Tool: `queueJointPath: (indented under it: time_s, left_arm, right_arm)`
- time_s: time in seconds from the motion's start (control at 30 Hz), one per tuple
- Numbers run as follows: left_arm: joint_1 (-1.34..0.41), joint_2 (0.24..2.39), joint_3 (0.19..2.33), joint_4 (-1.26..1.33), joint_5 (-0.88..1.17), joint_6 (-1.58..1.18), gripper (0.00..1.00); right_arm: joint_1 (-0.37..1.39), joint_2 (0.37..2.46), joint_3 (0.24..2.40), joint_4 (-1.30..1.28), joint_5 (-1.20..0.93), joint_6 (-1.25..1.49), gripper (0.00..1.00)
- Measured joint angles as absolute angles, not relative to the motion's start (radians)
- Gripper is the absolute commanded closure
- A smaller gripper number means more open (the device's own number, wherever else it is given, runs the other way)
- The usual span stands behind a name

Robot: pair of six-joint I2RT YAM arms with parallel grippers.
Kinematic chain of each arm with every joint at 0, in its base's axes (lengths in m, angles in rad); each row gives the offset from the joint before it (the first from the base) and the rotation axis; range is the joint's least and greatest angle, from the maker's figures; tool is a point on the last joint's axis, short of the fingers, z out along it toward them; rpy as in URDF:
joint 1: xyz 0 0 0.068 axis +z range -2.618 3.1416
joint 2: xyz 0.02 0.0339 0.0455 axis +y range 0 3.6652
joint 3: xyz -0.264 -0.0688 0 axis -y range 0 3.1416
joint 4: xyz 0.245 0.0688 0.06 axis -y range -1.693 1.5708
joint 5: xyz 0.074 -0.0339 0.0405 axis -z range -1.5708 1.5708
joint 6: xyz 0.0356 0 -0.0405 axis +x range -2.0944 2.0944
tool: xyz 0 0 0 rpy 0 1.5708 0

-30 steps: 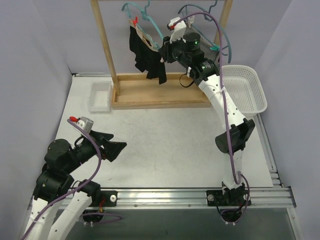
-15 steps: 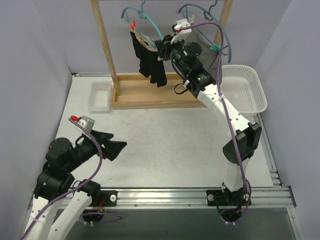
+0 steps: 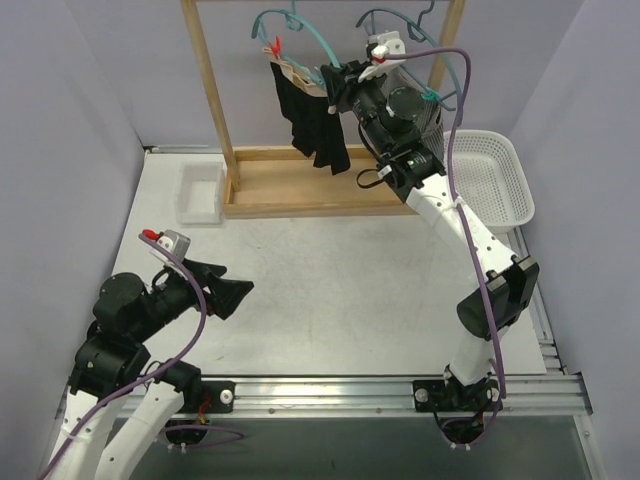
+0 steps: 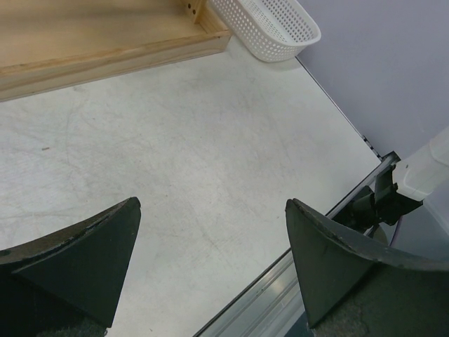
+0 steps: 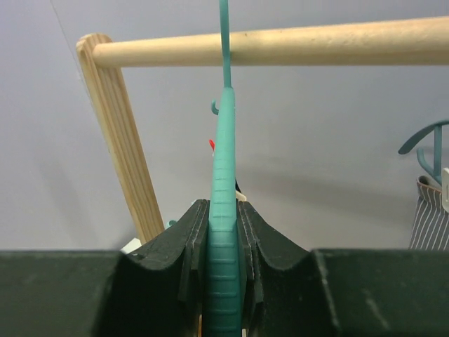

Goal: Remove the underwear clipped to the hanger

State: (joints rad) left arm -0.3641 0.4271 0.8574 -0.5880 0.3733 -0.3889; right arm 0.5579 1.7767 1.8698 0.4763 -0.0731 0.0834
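Observation:
The black underwear (image 3: 310, 118) with a tan waistband hangs from the left teal hanger (image 3: 300, 30) on the wooden rack, held by a red clip (image 3: 277, 44). My right gripper (image 3: 334, 82) is shut on that hanger's right arm, right beside the cloth. In the right wrist view the gripper (image 5: 224, 207) clamps the ribbed teal hanger (image 5: 226, 140) under the wooden rod (image 5: 280, 45). The grey striped underwear (image 3: 432, 118) hangs from the right hanger (image 3: 452, 70), mostly behind my right arm, and shows at the edge of the right wrist view (image 5: 429, 214). My left gripper (image 3: 236, 296) is open and empty well above the table (image 4: 210, 210).
The wooden rack stands on a wooden base (image 3: 320, 190) at the back, with an upright post (image 3: 210, 90). A white basket (image 3: 490, 180) sits at the right and also shows in the left wrist view (image 4: 263, 24). A small white tray (image 3: 202, 193) lies left of the base.
My right gripper has moved up. The teal hanger and the black underwear have shifted right. The left arm has not moved.

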Motion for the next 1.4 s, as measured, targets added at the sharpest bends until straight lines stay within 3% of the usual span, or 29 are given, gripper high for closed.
queueJointPath:
  time_s: [0.3,0.47,0.97,1.4]
  left_arm:
    - [-0.364,0.439,0.880,-0.596,0.366,-0.384,0.06]
    - [-0.364,0.439,0.884,-0.596,0.364,-0.384,0.06]
    - [-0.364,0.453,0.887,-0.590,0.364,-0.386,0.06]
    - [-0.364,0.448,0.835,-0.416,0.457,-0.503,0.06]
  right_arm:
    - [0.559,1.775,1.902,0.517,-0.074,0.104,1.00]
    - [0.570,1.682,1.765,0.547,-0.075,0.108,1.00]
    - [0.623,1.151,1.185,0.601,-0.080,0.081,1.00]
    - [0.697,0.478,0.619,0.313,0.249,0.192,1.00]
